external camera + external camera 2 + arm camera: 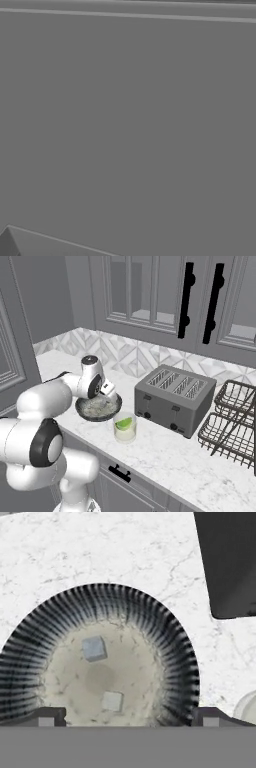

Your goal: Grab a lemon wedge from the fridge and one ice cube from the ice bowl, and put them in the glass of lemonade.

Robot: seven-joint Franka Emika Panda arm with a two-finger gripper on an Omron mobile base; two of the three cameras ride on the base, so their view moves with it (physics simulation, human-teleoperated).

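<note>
White marble is covering the table [165, 456], with grey cupboards hanging above it. Nearest to the robot, the glass of lemonade [125, 427] is standing by the table's front edge, and a green-yellow lemon wedge [123, 423] is already sitting inside it. Just behind the glass, the ice bowl [98, 409] is resting on the marble, nearly touching it. The pincer [128, 717] is hanging right over the bowl with its two tips wide apart and nothing between them. Two little ice cubes are lying on the pale bottom of the bowl: one ice cube [112, 701] is closer to the tips, and the other ice cube [94, 648] is farther off. Farther back, a silver toaster [174, 398] and a wire rack [230, 421] are standing to the right.

I think the robot is getting ready to pick up ice. It should go straight down over one cube, keep it in the middle between the tips, stay off the bowl's side, and squeeze gently so the cube is not slipping away.
</note>
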